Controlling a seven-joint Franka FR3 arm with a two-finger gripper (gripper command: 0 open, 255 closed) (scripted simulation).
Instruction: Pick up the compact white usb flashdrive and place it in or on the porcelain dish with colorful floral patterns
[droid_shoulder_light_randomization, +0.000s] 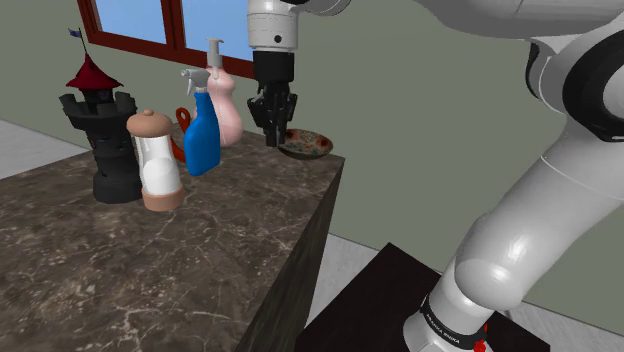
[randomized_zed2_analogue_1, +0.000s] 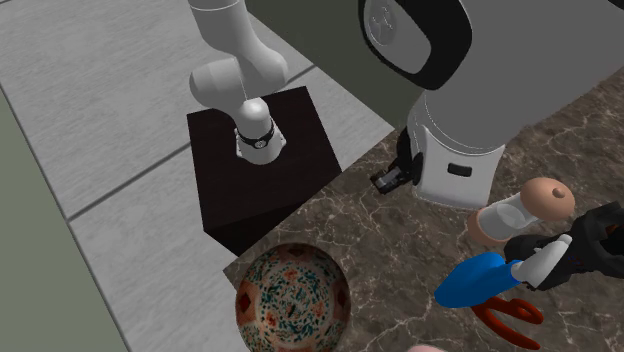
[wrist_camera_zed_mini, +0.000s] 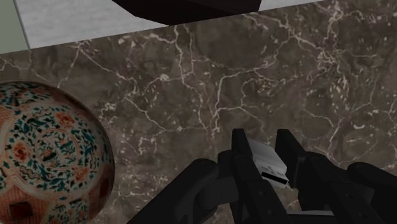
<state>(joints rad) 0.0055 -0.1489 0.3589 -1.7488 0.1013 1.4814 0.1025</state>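
The white arm (droid_shoulder_light_randomization: 520, 250) rises from the black stand (droid_shoulder_light_randomization: 370, 310) and reaches over a dark marble counter (droid_shoulder_light_randomization: 120, 270) veined in white. In the second exterior view its thick forearm covers much of the counter top.

Toward the shoulder view's left stands a black castle figure (droid_shoulder_light_randomization: 105, 140) with a red roof. Just beside it is a grinder (droid_shoulder_light_randomization: 157, 160) with a tan top and base, then a blue spray bottle (droid_shoulder_light_randomization: 201, 140), with a pink pump bottle (droid_shoulder_light_randomization: 228, 105) behind that. The red handles of a pair of scissors (droid_shoulder_light_randomization: 182, 120) peek out between the grinder and the spray bottle.

The floral dish (wrist_camera_zed_mini: 44, 153) sits at the counter's corner nearest the stand — a round bowl, upright, patterned in red, green and blue on white.

The black gripper (droid_shoulder_light_randomization: 274, 135) hangs fingers-down just to the shoulder view's left of the dish, apart from it. In the wrist view the gripper (wrist_camera_zed_mini: 262, 143) is clenched on the white flash drive (wrist_camera_zed_mini: 264, 156), one finger pressed to each long side.

The drive's long axis runs lengthwise with the fingers. Its white body lies toward the fingertips and its metal plug end — dark slot showing — points back toward the palm. The marble shows beyond it, with the dish off to one side of the fingers and not beneath them. Whether the drive is clear of the counter cannot be told.
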